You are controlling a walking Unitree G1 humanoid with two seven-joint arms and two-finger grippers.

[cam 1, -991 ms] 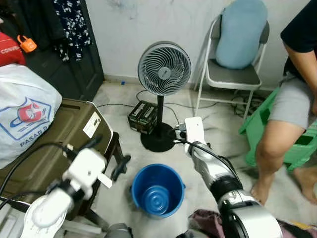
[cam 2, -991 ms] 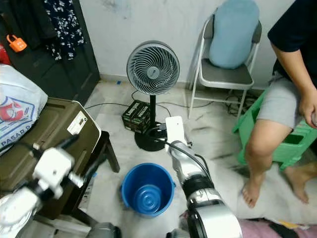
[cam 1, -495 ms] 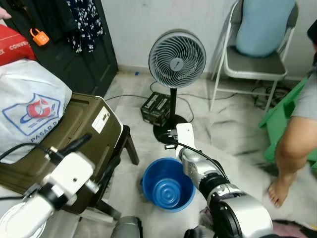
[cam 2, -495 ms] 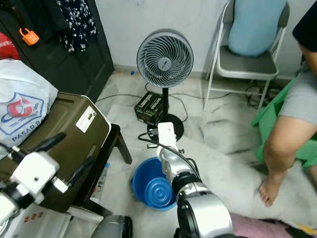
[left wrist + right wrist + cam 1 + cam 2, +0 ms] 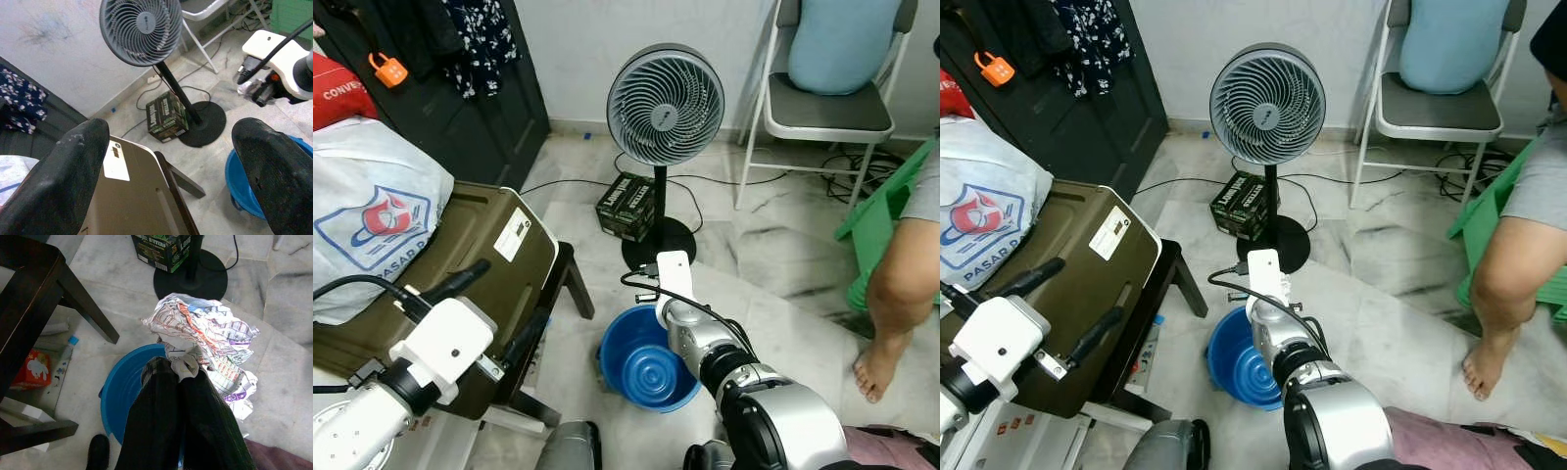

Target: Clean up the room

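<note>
Right tool is clamped on a crumpled wad of printed paper, held over the far rim of the blue bucket on the floor by the fan; the paper itself is visible through the right wrist camera, while the head cameras just show the right arm reaching down over the bucket. Left tool is raised beside the olive suitcase, fingers spread wide with nothing between them, bucket and fan in its wrist view

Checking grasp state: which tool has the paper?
The right tool, shut on the crumpled paper above the blue bucket; the left tool is open, empty.
</note>
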